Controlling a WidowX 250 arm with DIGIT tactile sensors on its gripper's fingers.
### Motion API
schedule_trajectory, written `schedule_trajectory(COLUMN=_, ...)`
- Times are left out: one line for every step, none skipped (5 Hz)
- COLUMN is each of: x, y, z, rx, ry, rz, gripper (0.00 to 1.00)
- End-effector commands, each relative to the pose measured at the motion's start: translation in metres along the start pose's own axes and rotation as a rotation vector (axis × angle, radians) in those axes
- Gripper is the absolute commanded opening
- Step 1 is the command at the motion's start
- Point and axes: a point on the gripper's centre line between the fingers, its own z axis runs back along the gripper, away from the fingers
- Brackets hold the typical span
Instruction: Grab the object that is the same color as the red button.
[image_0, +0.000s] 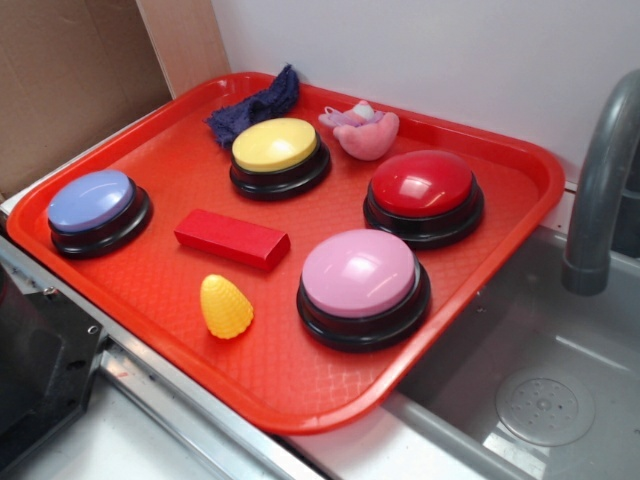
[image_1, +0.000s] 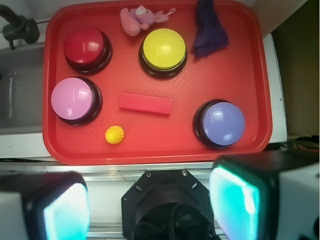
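Note:
The object, a small red bar-shaped block (image_0: 232, 238) (image_1: 145, 103), lies flat near the middle of the red tray (image_0: 300, 385) (image_1: 150, 150). The red button (image_0: 423, 187) (image_1: 83, 44), a glossy dome on a black base, sits toward the tray's back right in the exterior view. In the wrist view my gripper (image_1: 150, 207) hangs high above the tray's near edge. Its two glowing pads (image_1: 65, 210) stand wide apart with nothing between them, so it is open. The exterior view does not show the gripper.
On the tray also sit a pink button (image_0: 358, 275), a yellow button (image_0: 276, 146), a blue-violet button (image_0: 92, 202), a yellow cone toy (image_0: 226, 306), a pink plush (image_0: 362, 130) and a dark blue cloth (image_0: 258, 104). A grey faucet (image_0: 600, 190) and sink stand right of the tray.

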Motion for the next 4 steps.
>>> schedule_trajectory(x=0.000, y=0.000, z=0.000, rx=0.000, ry=0.000, rz=0.000, gripper=1.00)
schedule_trajectory(x=0.026, y=0.003, z=-0.007, rx=0.018, ry=-0.005, rz=-0.254, gripper=1.00)
schedule_trajectory(x=0.052, y=-0.001, z=-0.020, rx=0.046, ry=-0.003, rz=-0.509, gripper=1.00)
schedule_trajectory(x=0.065, y=-0.013, z=-0.049, rx=0.071, ry=0.144, rz=-0.770, gripper=1.00)
